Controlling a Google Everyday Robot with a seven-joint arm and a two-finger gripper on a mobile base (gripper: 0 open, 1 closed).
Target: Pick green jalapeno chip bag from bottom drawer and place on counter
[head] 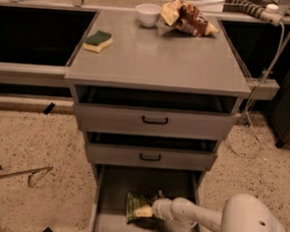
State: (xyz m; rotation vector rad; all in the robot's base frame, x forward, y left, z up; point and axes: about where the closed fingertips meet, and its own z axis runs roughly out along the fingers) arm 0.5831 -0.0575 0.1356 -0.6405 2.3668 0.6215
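Note:
The bottom drawer (pixel 111 194) is pulled open, showing its grey floor. The green jalapeno chip bag (pixel 136 202) lies flat in it, near the front middle. My white arm reaches in from the lower right, and my gripper (pixel 144 212) rests on the bag's right lower part, its pale tips over the foil. The counter (pixel 158 57) is the grey cabinet top above, beyond the two shallower drawers.
On the counter are a green-and-yellow sponge (pixel 98 40) at the left, a white bowl (pixel 148 14) and a brown-and-yellow snack bag (pixel 186 18) at the back. A cable (pixel 257 88) hangs at the cabinet's right side. A metal rod (pixel 17 174) lies on the speckled floor at the left.

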